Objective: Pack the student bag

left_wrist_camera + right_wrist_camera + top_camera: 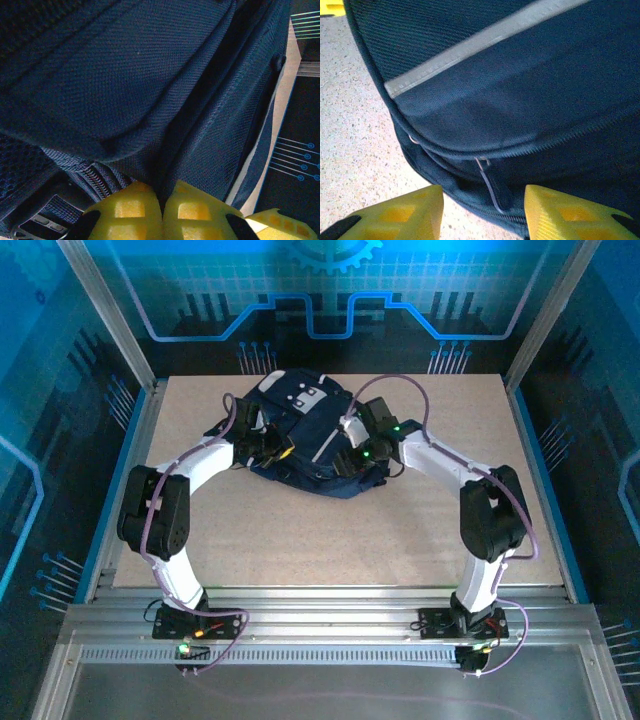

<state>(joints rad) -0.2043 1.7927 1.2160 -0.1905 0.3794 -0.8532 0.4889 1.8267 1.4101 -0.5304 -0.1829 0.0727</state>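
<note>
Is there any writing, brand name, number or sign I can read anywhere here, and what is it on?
No text here can be read.
On the student bag, the light patch carries dark marks, too small to read.
On the back wall: a gear and circuit-line drawing, no letters.

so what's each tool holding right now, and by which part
The left tool pinches a fabric fold of the student bag beside a zipper. The right tool stands open around the zipper pull, holding nothing.
</note>
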